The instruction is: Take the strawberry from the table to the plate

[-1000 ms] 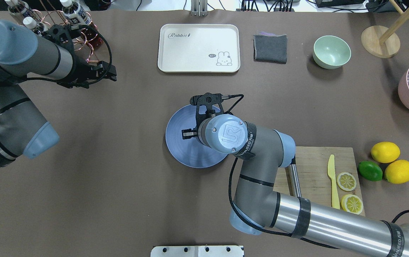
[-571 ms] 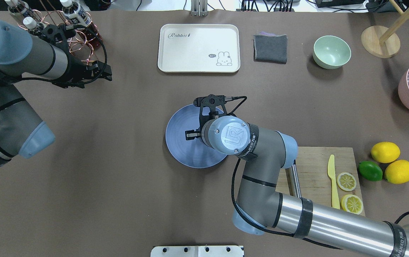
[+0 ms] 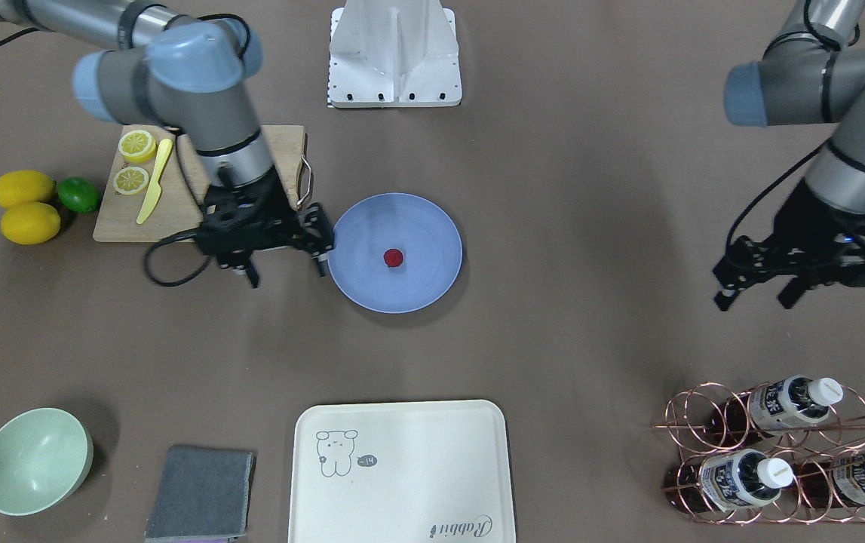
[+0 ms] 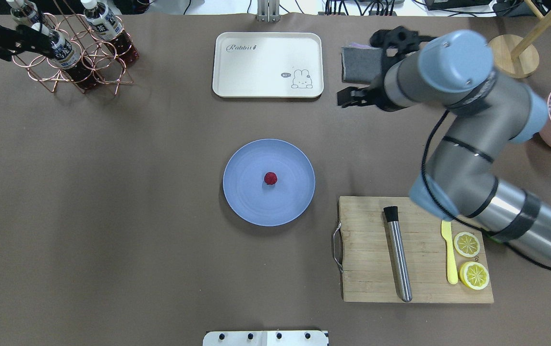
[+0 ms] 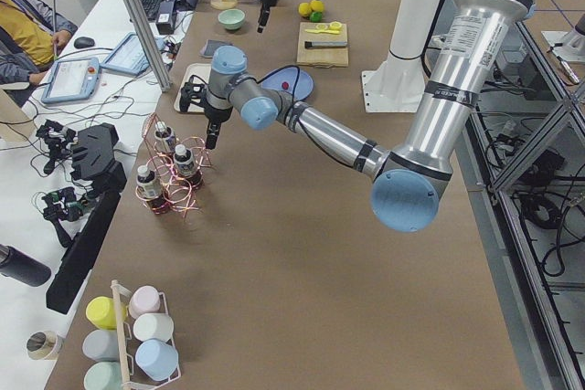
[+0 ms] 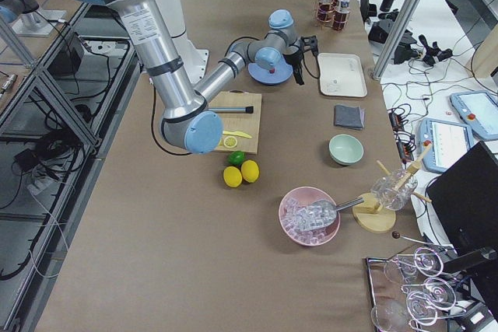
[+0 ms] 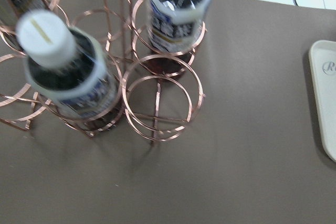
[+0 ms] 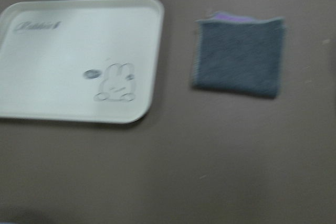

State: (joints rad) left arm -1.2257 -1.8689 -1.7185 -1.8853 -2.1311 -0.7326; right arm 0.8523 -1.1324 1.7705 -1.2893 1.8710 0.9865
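Strawberry (image 4: 270, 179) sits mid plate (image 4: 239, 204), off surface (image 4: 112, 216). Placement step looks done. Right hand (image 3: 286, 273) spread wide, empty, clear of berry. Left hand (image 3: 755, 296) also spread, empty, by bottle rack (image 4: 78, 57). Next, my guess: park arms, no further grasp needed.

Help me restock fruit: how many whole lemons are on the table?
2. The upper lemon and lower lemon in the front view lie together beside the lime, off the cutting board's end.
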